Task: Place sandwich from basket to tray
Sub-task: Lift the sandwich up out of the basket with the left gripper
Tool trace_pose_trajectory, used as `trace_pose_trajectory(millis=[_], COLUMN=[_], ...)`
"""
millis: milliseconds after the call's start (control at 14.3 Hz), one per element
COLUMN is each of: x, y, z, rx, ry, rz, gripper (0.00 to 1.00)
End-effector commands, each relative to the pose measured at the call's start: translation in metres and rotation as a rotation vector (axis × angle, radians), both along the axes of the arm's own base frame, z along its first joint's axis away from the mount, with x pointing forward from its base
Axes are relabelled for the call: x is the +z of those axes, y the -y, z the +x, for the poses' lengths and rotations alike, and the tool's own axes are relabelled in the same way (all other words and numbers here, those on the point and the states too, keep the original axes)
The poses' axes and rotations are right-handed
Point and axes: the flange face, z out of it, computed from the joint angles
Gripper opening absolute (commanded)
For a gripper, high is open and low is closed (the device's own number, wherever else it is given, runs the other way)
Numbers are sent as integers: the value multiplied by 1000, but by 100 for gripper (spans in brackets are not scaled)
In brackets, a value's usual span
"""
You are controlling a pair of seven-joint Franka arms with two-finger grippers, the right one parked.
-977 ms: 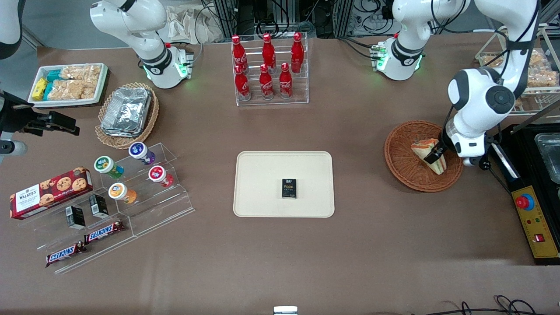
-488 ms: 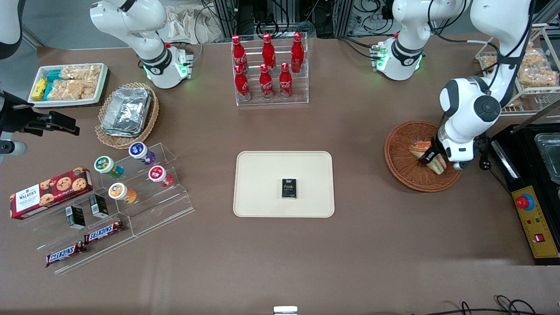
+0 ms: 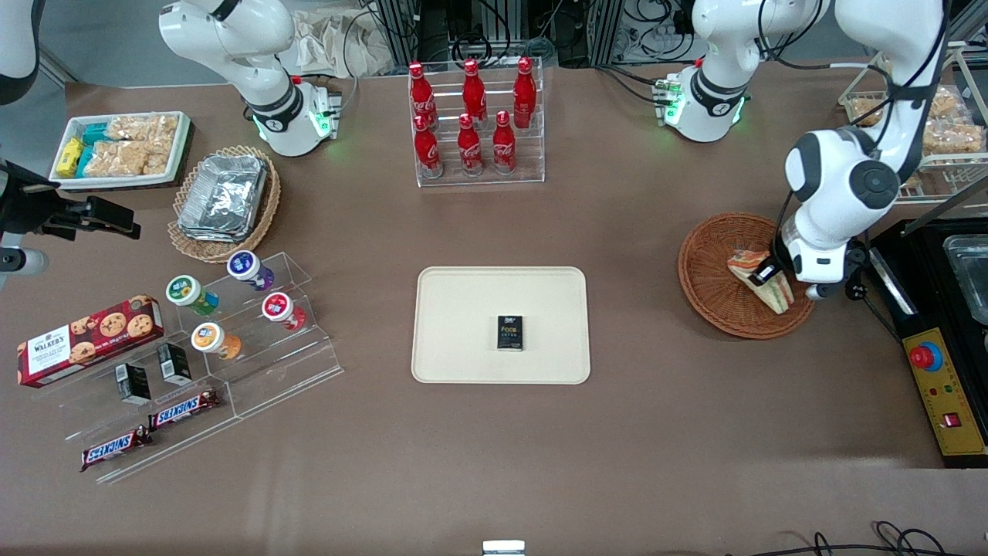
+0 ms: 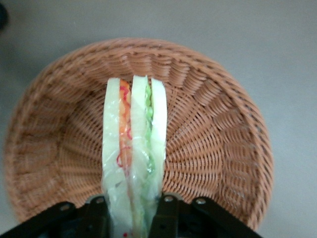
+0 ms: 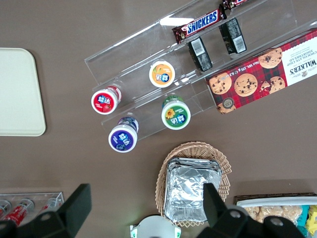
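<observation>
The sandwich point(image 3: 760, 278), a wrapped wedge of pale bread with red and green filling, stands on edge in the round reddish-brown basket point(image 3: 714, 278) toward the working arm's end of the table. My gripper point(image 3: 766, 272) is shut on the sandwich point(image 4: 132, 148), one black finger point(image 4: 166, 215) pressing each bread face. The basket point(image 4: 218, 134) shows all around the wedge in the left wrist view. The cream tray point(image 3: 463, 309) lies flat at the table's middle with a small black box point(image 3: 509, 333) on it; its corner also shows as the tray point(image 5: 17, 94) in the right wrist view.
A clear rack of red cola bottles point(image 3: 472, 120) stands farther from the front camera than the tray. A black device with a yellow control panel point(image 3: 945, 386) sits beside the basket at the table's edge. A wire rack of snack packets point(image 3: 945, 131) stands near the arm.
The arm's wrist dropped slightly, and the gripper closed from wide open on the sandwich inside the basket.
</observation>
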Motion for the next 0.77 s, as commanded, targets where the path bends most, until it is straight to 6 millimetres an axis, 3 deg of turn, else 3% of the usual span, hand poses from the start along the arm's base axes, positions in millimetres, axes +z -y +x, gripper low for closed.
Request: trace_pose_trajectory(millis=[0,209,419,558,698], x=[69,152,214,234,227], y=[-2,5,58,106,166], z=[14,54,94,110,114], rx=[-121,-231,-330,-410,-504], ry=[5,-54,-70,-63,-65], rz=[17,3,-8,-18,-37], gripper=[0,0,0,0,0])
